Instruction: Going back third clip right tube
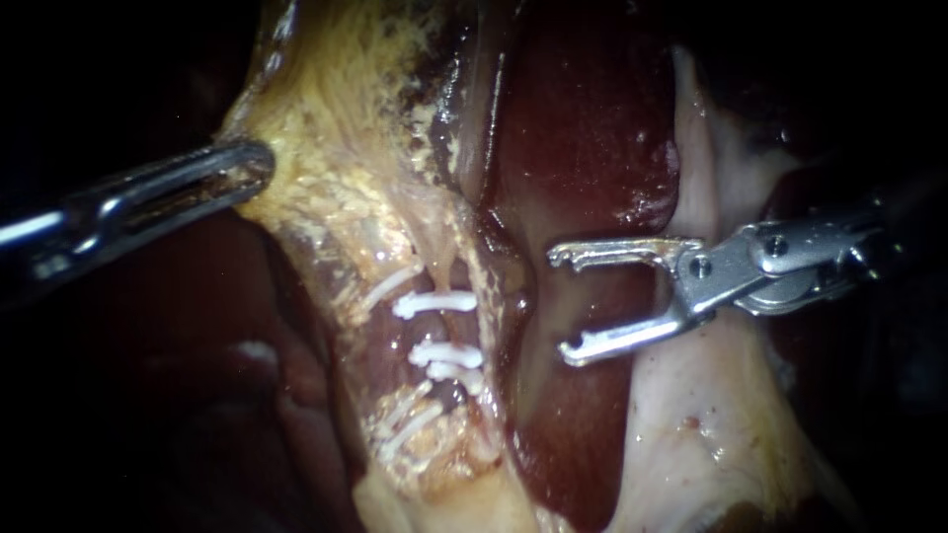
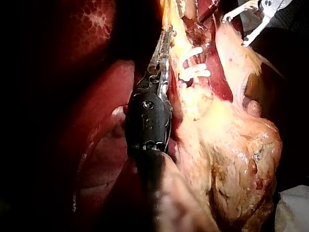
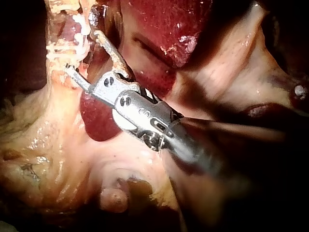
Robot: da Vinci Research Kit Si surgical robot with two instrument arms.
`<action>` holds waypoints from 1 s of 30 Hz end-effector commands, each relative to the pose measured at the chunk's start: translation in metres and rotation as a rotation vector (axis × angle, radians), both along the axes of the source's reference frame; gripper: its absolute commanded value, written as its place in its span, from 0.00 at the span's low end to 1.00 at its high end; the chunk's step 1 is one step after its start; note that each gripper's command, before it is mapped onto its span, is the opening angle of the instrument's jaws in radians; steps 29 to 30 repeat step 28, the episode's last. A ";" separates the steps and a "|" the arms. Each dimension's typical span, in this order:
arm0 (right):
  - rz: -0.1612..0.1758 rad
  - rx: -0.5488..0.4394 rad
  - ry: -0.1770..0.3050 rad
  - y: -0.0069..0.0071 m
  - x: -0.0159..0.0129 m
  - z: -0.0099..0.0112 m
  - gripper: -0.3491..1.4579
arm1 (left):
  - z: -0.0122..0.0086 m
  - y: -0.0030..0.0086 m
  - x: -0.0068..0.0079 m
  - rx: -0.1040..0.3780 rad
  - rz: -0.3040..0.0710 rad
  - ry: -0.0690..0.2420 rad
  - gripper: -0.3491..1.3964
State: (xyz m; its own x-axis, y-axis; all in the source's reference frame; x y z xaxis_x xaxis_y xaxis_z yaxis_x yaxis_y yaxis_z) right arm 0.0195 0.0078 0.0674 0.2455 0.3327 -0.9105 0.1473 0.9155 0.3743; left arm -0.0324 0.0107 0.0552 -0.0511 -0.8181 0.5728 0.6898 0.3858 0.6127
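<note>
The white clips (image 1: 434,302) sit across the right tube (image 1: 446,328), in the stripped band of tissue that runs down the middle of the field. One lies higher and two lie close together just below it, with bare tube showing between the upper one and the pair. By my reading that makes three on this tube, so the clipping looks finished and what remains is getting clear of it.

The right instrument (image 1: 563,302) stands apart from the tube, out over the dark liver (image 1: 592,148) on the tube's far side. Its claw is wide and empty, both tips pointing at the clips but touching nothing. From its own arm's camera the claw (image 3: 82,50) shows the same open fork just short of the clipped strand. A wide claw makes sense here, since nothing can catch or drag on a fresh clip.

The left instrument (image 1: 252,168) comes in at the outer edge of the yellow fatty tissue (image 1: 326,128). Its claw looks narrow and clamped on that edge, drawing the sheet sideways. I judge that pull is what keeps the tube taut and the clips in plain sight. Its wrist camera shows the slim claw (image 2: 163,46) lying along the same yellow edge, beside the clips (image 2: 193,72). If that hold slackened, the tube would probably sag back into the fat
</note>
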 end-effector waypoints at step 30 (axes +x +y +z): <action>-0.005 -0.011 0.003 -0.0003 0.0000 -0.0005 0.52 | 0.0072 -0.0002 -0.0076 0.031 0.070 0.016 0.00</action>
